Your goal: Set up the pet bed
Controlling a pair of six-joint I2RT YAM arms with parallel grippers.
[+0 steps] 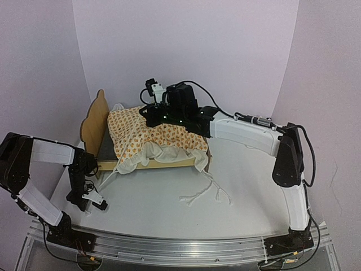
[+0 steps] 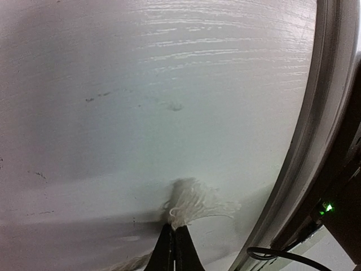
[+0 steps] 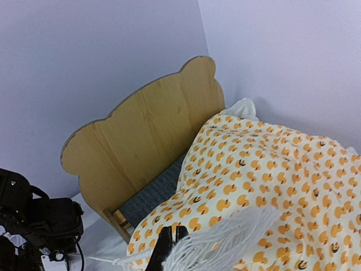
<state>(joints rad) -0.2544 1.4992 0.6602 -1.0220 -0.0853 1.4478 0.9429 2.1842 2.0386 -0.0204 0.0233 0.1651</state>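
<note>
The pet bed [image 1: 93, 125] stands at the back left of the table, its scalloped plywood headboard [image 3: 146, 132] on the left and a strip of grey fabric base [image 3: 158, 195] showing. A duck-patterned orange cushion [image 1: 155, 135] lies rumpled over the frame and covers most of it [image 3: 271, 169]. My right gripper [image 1: 148, 113] hovers over the cushion near the headboard, shut [image 3: 172, 234] on a white tassel [image 3: 225, 245]. My left gripper [image 1: 97, 202] is low over the table in front of the bed, shut [image 2: 174, 228] on another frayed white tassel [image 2: 200, 204].
Loose white tie cords [image 1: 206, 192] trail from the cushion's front corner across the table. A metal rail [image 1: 169, 247] runs along the near edge, close beside the left gripper [image 2: 307, 164]. Purple walls enclose the back and sides. The left arm [image 3: 34, 223] shows beside the headboard.
</note>
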